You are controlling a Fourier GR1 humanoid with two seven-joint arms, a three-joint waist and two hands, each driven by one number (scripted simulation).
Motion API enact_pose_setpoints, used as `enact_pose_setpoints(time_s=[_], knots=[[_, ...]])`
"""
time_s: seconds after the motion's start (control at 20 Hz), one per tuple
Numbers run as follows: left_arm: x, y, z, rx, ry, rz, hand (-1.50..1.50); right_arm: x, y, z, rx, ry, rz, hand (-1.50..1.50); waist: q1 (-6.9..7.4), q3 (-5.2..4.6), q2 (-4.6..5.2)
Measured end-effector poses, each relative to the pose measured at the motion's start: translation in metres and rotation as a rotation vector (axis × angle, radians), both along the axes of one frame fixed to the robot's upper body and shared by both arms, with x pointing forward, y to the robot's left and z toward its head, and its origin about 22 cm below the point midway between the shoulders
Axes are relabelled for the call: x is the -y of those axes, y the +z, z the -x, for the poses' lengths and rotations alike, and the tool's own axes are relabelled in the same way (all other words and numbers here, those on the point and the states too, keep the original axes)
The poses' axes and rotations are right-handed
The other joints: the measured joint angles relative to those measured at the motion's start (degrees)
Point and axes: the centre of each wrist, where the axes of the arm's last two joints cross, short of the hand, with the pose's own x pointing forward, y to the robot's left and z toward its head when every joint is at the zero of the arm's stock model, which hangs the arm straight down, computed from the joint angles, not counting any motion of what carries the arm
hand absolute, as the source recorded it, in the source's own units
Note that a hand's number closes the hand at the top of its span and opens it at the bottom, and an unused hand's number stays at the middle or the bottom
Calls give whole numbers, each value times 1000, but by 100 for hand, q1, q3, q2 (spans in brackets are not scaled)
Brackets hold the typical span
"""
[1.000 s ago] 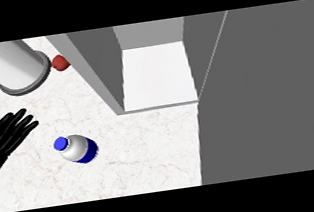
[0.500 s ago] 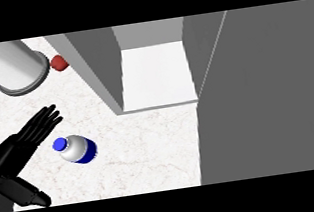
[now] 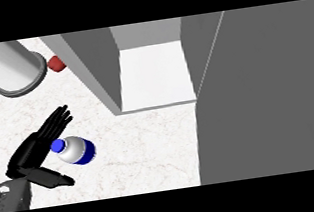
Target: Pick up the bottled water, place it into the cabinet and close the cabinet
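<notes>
One blue-capped, blue-banded white bottle (image 3: pixel 75 151), seemingly untouched beside open-fingered left hand (image 3: pixel 38 150).

the small white plastic water bottle with a blue cap and a blue band round its body (image 3: pixel 75 151) stands on the white marbled worktop (image 3: pixel 144 150), near the lower left, seen from above with the cap toward the upper left. the grey cabinet (image 3: pixel 103 70) stands behind it to the right, its white-floored inside open to view. its tall grey door (image 3: pixel 270 92) is swung wide open and fills the right side. bottle and cabinet are apart, the bottle outside it.
</notes>
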Motion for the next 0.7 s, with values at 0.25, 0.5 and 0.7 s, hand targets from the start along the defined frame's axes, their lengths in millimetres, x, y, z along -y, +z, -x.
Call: enact_pose_setpoints(time_s=[0.25, 0.5, 0.7], knots=[[7, -25, 2, -34, 3, -10, -150, -2, -2, 3, 11, 16, -11, -150, -43, -5, 11], [11, -41, 8, -94, -42, -5, -150, -2, -3, 6, 8, 16, -14, -150, -61, -11, 23], [20, -52, 9, -125, -60, 15, -150, -2, -4, 10, 2, 23, -19, -150, -84, -12, 17]])
